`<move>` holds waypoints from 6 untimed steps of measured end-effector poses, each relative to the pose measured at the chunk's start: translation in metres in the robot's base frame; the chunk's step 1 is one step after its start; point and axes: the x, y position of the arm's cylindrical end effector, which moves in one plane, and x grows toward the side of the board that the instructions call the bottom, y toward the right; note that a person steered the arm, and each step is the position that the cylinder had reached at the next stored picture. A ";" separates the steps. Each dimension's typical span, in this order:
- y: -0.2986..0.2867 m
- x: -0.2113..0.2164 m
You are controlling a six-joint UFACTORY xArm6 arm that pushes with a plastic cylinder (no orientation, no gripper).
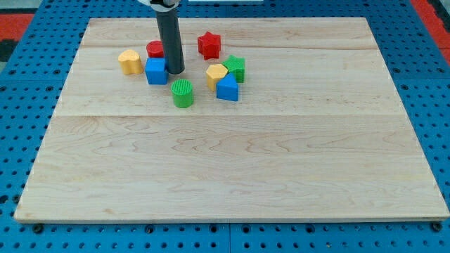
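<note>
The dark rod's tip (175, 71), with no jaws to open or close, rests against the blue wooden cube (156, 71) at its 3 o'clock; the red wooden cylinder (155, 48) sits at the tip's 10 o'clock; the green ridged cylinder (183, 93) lies at its 5 o'clock.

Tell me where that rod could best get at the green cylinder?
It can only push, not grip. The green cylinder stands upright and apart, low curved side wall bare all round. My tip sits just above it, beside the blue cube, so contact from the view's top, low on the wall, looks easiest.

My tip (175, 72) sits hemmed, seemingly touching the blue cube (156, 71), red cylinder (155, 49) behind, green cylinder (183, 93) below
</note>
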 end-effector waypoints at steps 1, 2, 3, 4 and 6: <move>-0.002 0.005; -0.002 0.021; -0.016 0.035; -0.053 0.045; -0.128 0.055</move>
